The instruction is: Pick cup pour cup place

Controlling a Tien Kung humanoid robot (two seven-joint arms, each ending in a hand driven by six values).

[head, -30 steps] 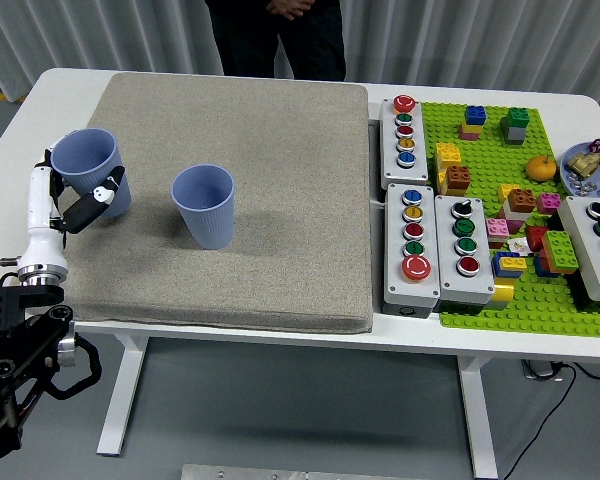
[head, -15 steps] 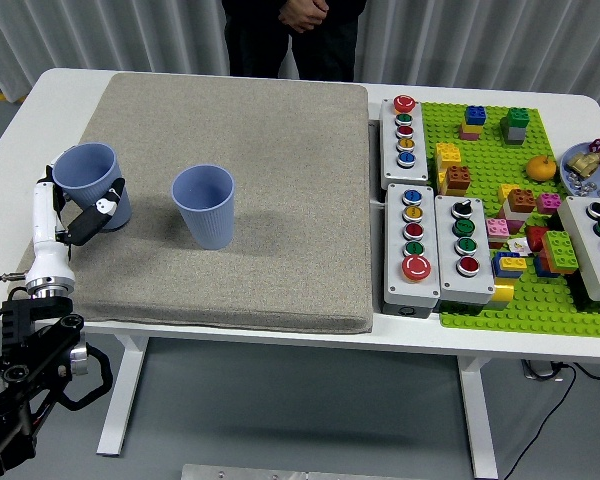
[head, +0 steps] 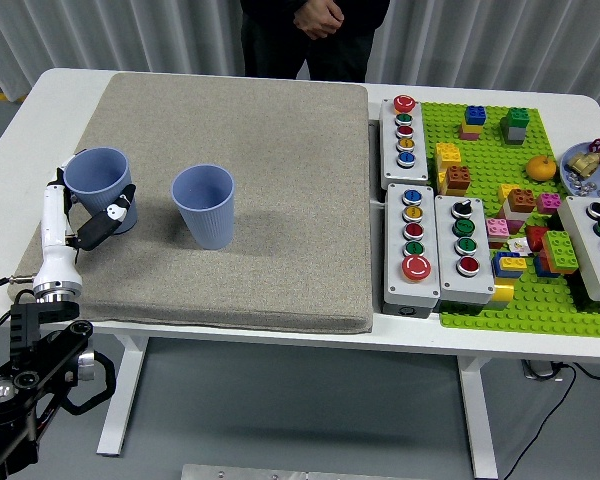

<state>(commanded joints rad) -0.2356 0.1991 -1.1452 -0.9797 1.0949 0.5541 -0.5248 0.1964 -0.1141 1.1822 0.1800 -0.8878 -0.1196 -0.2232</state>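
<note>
Two blue cups stand on the grey mat (head: 280, 190). The left cup (head: 101, 185) is at the mat's left side, upright, held in my left hand (head: 80, 215), whose white and black fingers wrap its lower part. The second cup (head: 204, 205) stands upright and free a little to the right, near the mat's middle left. My right hand is not in view.
A person in dark clothes (head: 315, 35) stands at the far side with hands clasped. Grey button boxes (head: 412, 245) and a green baseplate (head: 540, 300) with bricks fill the right of the table.
My left hand has lowered the left cup slightly toward the mat and shifted a little right. The person has stepped to the right.
</note>
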